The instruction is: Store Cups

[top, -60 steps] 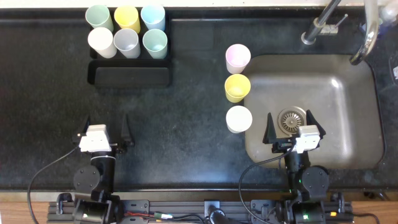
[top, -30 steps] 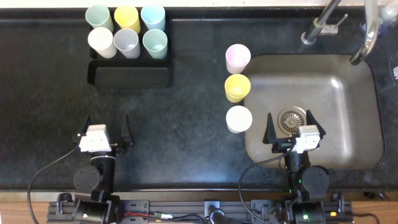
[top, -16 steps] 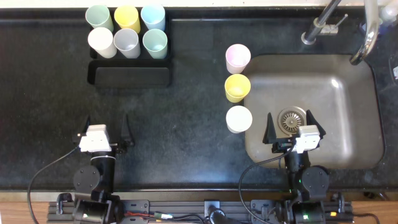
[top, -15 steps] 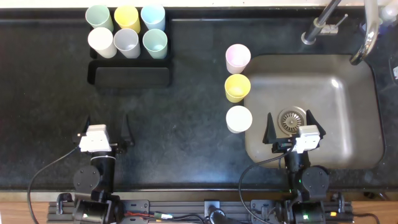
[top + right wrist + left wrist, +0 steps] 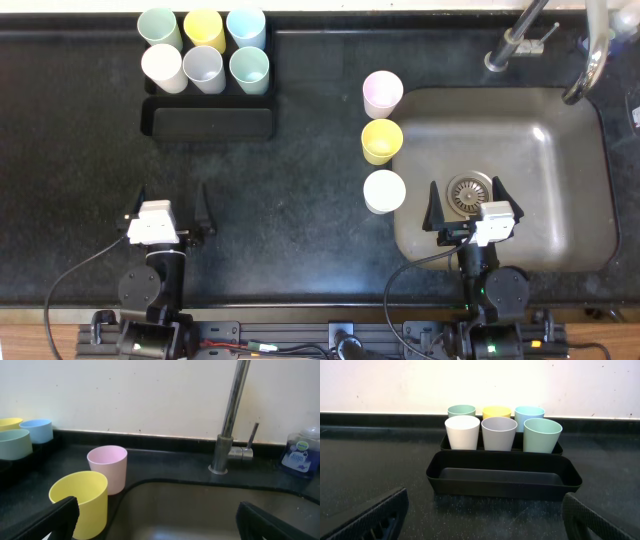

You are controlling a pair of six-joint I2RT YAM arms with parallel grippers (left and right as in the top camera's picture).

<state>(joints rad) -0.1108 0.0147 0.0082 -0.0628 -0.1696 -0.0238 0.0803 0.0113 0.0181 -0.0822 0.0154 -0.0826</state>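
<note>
Three loose cups stand in a column on the dark counter beside the sink: a pink cup, a yellow cup and a white cup. A black tray at the back left holds several cups in its far rows; its near row is bare. My left gripper stands open near the front edge, well short of the tray. My right gripper is open over the sink's front, right of the white cup.
A steel sink with a drain takes up the right side. A tap stands behind it, with a blue soap bottle to its right. Open dark counter lies between tray and loose cups.
</note>
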